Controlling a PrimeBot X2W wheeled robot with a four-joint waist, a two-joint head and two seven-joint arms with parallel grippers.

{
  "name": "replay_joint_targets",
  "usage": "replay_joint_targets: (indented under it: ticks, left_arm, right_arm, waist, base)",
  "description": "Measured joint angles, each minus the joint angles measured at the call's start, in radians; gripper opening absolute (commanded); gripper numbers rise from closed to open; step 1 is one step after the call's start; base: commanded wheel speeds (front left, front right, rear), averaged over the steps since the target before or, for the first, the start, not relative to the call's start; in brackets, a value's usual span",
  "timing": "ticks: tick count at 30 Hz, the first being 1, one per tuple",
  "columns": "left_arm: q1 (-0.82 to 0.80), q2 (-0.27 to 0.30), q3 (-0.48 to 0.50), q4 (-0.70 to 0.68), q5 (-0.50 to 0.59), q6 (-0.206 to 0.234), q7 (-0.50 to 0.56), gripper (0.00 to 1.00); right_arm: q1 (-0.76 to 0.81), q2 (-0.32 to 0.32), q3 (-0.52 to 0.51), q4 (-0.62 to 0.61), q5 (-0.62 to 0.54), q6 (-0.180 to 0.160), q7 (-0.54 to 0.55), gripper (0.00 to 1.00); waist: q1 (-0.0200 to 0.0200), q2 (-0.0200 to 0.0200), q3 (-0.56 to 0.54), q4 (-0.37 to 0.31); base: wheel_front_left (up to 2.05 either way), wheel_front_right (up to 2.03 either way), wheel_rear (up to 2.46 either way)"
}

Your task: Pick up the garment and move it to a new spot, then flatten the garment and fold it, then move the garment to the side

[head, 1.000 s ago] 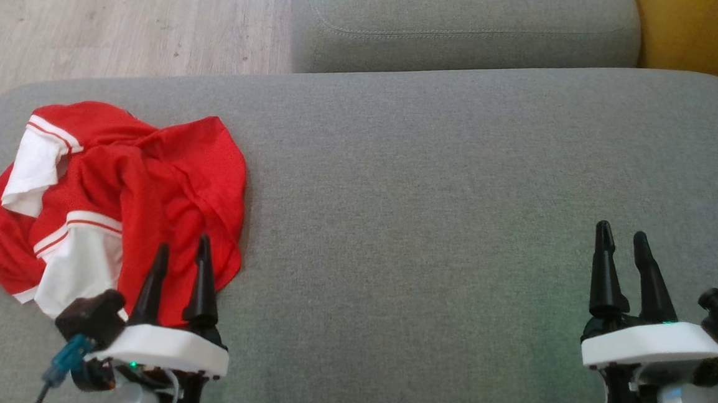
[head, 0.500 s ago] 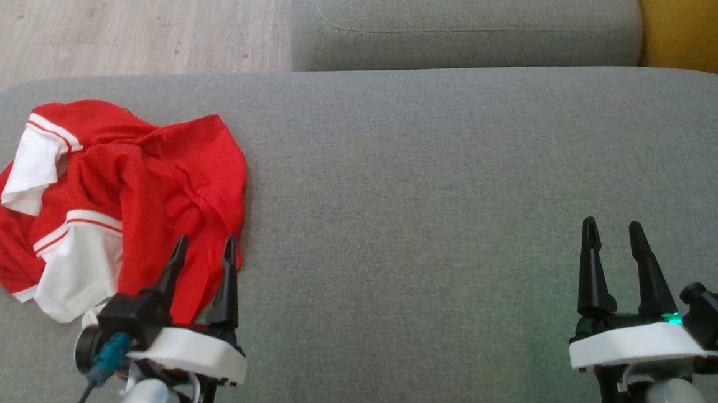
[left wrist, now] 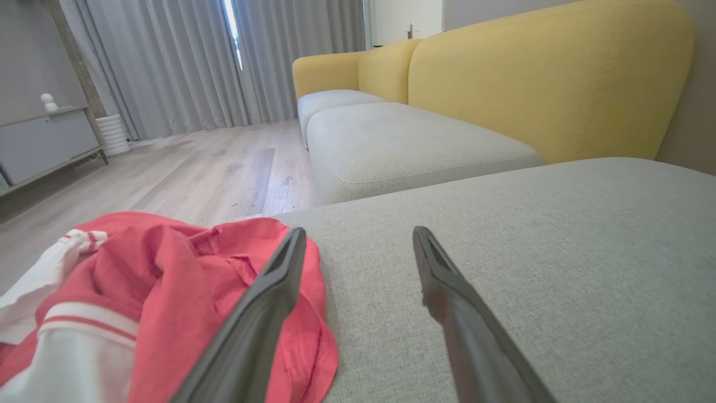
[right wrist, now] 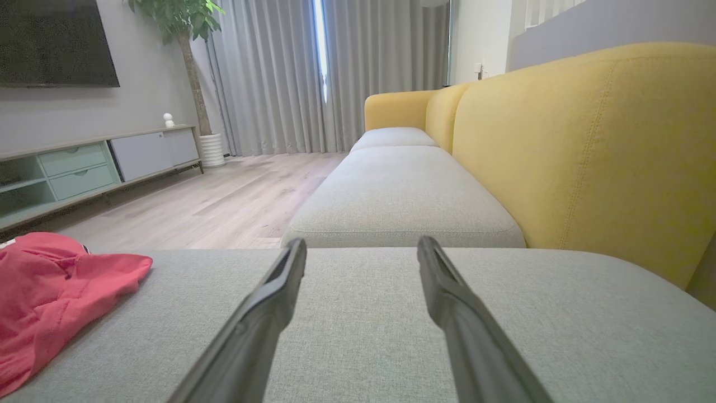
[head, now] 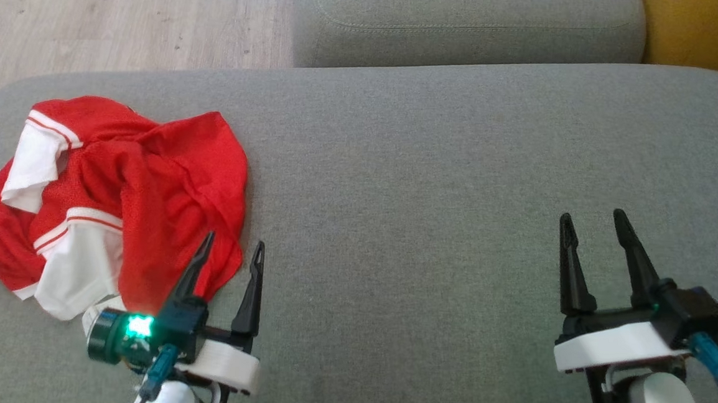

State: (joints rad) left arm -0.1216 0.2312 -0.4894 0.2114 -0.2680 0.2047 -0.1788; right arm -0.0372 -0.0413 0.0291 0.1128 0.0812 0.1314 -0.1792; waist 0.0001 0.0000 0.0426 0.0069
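Left claw (head: 235, 240), right claw (head: 592, 215) wide apart, empty; garment (head: 167, 177) a roundish crumpled heap, heading unclear.

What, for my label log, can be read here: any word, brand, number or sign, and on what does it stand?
No readable text in any view.
The red and white garment carries only stripes, with no print or number showing.
The grey sofa seat, the left tool and the right tool bear no markings that can be made out.
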Motion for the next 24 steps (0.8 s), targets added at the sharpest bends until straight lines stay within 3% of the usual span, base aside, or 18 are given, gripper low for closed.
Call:
replay_joint_targets:
  ticks: [3,6,13,19,24]
  left_arm:
    - [-0.005,0.002,-0.003,-0.023,0.002,0.015,-0.009,1.00]
    - [-0.004,-0.008,0.012,-0.065,-0.040,0.007,-0.020,1.00]
    - [0.045,-0.072,0.134,-0.120,-0.096,-0.094,-0.041,1.00]
    - [0.095,-0.113,0.194,-0.068,-0.017,-0.166,-0.056,1.00]
    - [0.096,-0.132,0.208,-0.035,0.051,-0.188,-0.070,1.00]
  right_arm:
    - [-0.001,0.000,0.012,0.001,0.003,0.000,-0.010,1.00]
    - [-0.002,0.000,0.005,0.009,0.096,0.000,-0.019,1.00]
    - [0.001,0.000,-0.006,0.049,0.299,0.000,-0.035,1.00]
    - [0.009,-0.001,0.010,0.076,0.252,0.000,-0.052,1.00]
    - [0.009,-0.001,0.022,0.080,0.213,0.000,-0.067,1.00]
  waist:
    - [-0.0001,0.0000,0.003,0.000]
    - [-0.0001,0.0000,0.004,0.002]
    - [-0.0001,0.0000,0.004,-0.002]
    - [-0.0001,0.0000,-0.007,-0.008]
    - [-0.0001,0.0000,-0.013,-0.009]
  base:
    - [0.00,0.00,0.00]
    - [0.00,0.00,0.00]
    - [0.00,0.00,0.00]
    - [0.00,0.00,0.00]
    - [0.00,0.00,0.00]
